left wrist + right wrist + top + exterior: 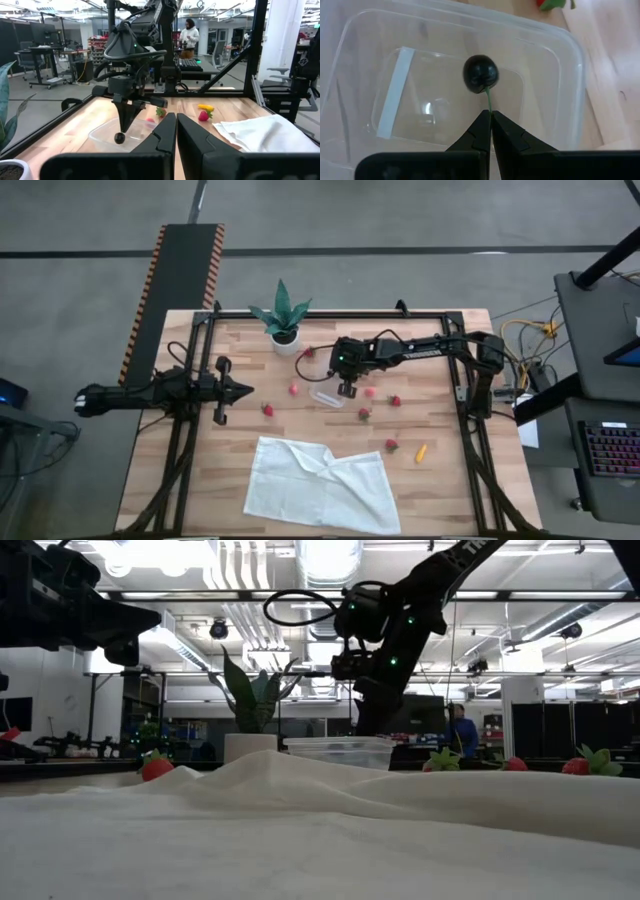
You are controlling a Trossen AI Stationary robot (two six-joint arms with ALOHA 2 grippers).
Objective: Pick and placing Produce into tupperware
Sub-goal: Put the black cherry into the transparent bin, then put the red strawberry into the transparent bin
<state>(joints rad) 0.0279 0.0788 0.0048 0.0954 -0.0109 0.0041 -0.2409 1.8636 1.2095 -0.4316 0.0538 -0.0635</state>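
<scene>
My right gripper [347, 390] hangs over the clear tupperware [328, 397] near the table's middle, shut on the dark berry [480, 74]. The berry dangles over the container's inside [445, 95]. The left wrist view shows the same berry [119, 138] under the right fingers [122, 120]. Several red strawberry pieces lie around the container on the wood, such as one [370, 392] beside it and one [268, 410] to its left. An orange-yellow piece [421, 452] lies toward the near right. My left gripper [240, 390] waits shut over the table's left side. My right gripper pinches the berry's thin green stem [489, 102] between its two fingertips [481, 125], coming from above and pointing down. The berry hangs below the fingers over the tupperware's inside. Whether it touches the container's floor I cannot tell.
A white cloth [320, 485] lies rumpled along the near edge. A potted green plant [285, 320] stands at the far edge, with a strawberry piece [308, 352] beside its pot. Bare wood shows between the left gripper and the container. A person [189, 35] stands in the room beyond.
</scene>
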